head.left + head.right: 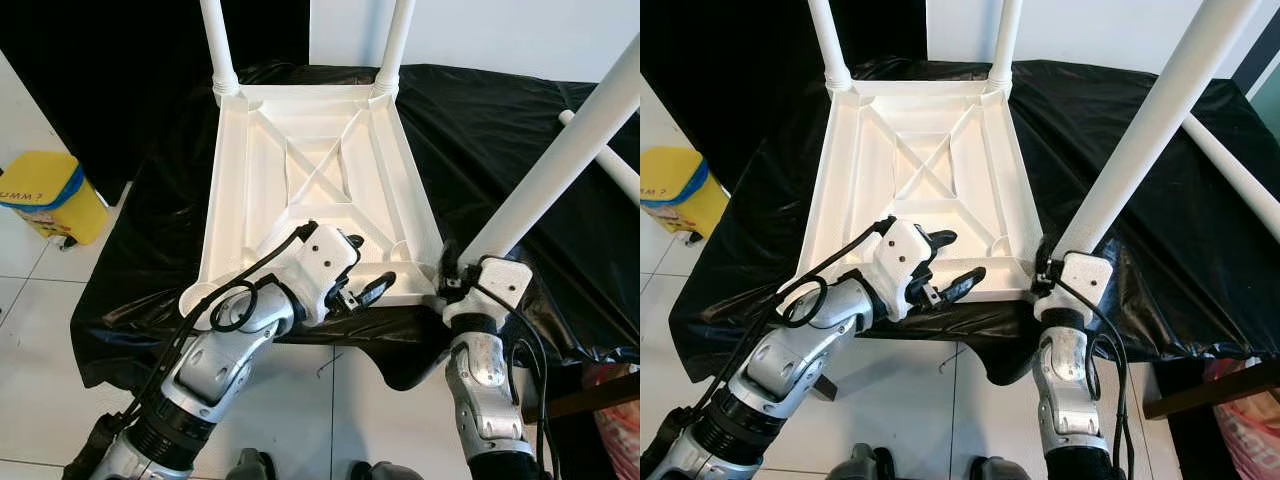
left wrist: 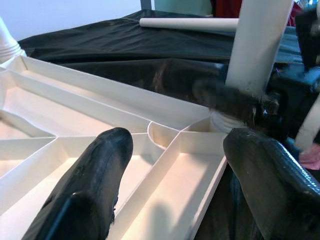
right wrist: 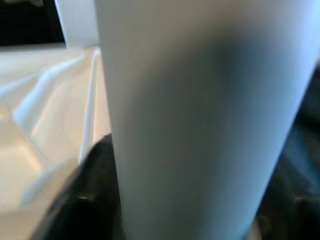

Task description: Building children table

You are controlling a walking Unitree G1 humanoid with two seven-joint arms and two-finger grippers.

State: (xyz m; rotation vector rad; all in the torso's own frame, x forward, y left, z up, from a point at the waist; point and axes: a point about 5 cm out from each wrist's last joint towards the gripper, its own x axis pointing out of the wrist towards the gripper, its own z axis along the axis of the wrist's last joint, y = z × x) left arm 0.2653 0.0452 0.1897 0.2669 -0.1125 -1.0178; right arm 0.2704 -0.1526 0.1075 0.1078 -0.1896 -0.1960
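Right gripper clamped on the white table leg just above the near-right corner socket of the upturned white tabletop, which lies on the black-draped surface. Left gripper spread wide, holding nothing, over the tabletop's near edge. Count: 1 tabletop, 4 legs, of which 2 stand in the far corners, 1 is held, and 1 loose leg lies on the cloth. 1 yellow bin on the floor.

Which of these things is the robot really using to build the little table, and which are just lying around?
Part of the job:
- upside-down white tabletop
- two legs already fitted at its far corners
- the leg gripped by the right gripper at the near corner
- spare leg lying on the black cloth
- left gripper, open over the tabletop

Just lying about:
- yellow bin on the floor
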